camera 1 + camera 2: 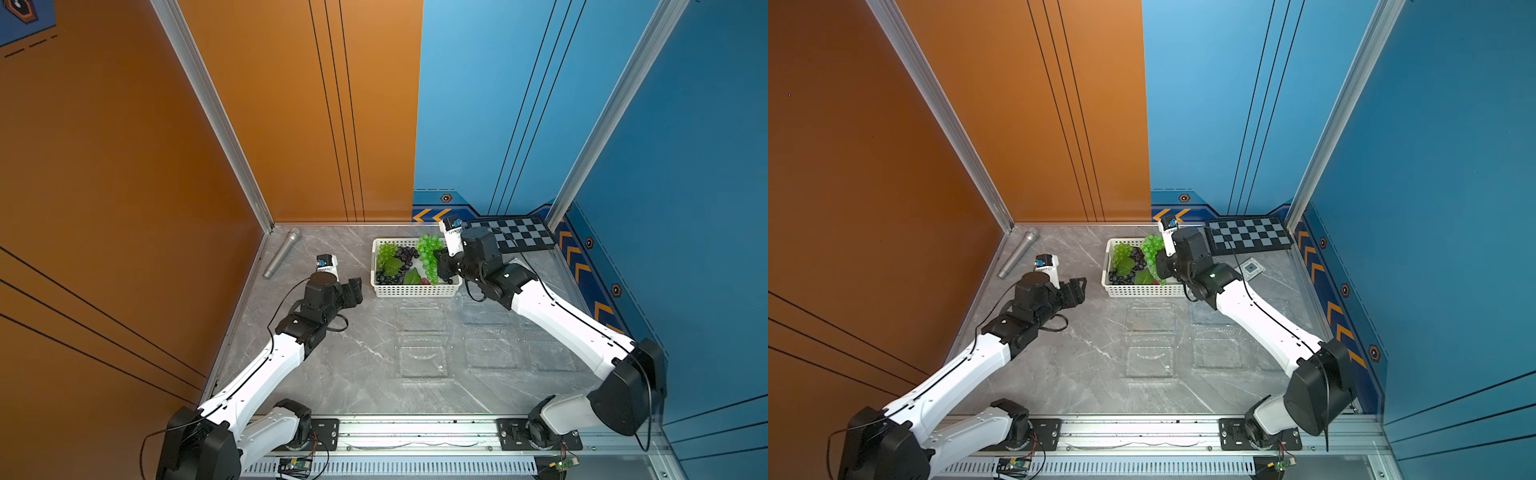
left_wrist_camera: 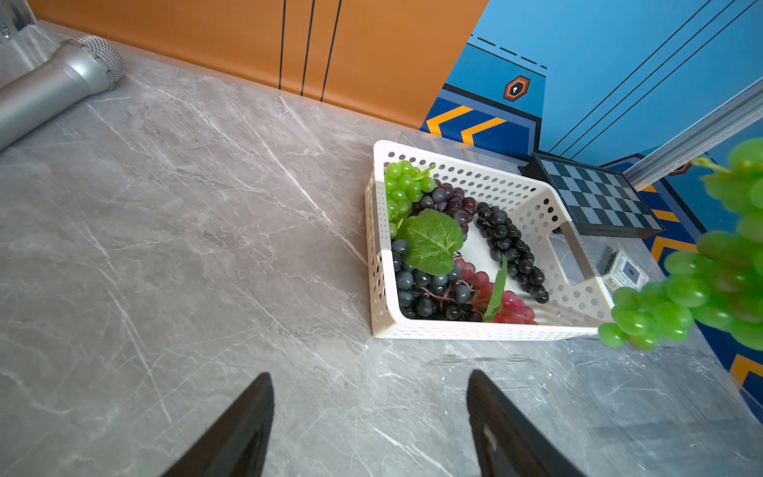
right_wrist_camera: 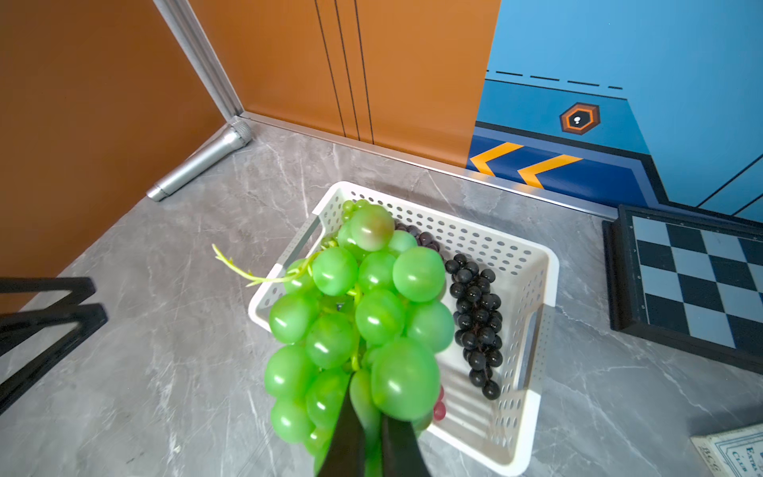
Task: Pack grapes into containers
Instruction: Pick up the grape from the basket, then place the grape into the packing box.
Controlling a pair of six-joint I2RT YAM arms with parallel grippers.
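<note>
Hanging over the basket (image 3: 532,256), green grapes (image 3: 363,314) clamped in right pincer (image 3: 365,396) — left pincer (image 2: 369,378) apart.

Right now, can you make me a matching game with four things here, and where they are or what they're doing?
Things:
1. big green grape bunch
2. microphone
3. chessboard
4. left gripper

Places or states:
A. lying beside the orange wall
B. open, holding nothing
C. pinched in the shut right gripper
D. at the back, against the blue wall

Pairs: 1-C, 2-A, 3-D, 4-B.
</note>
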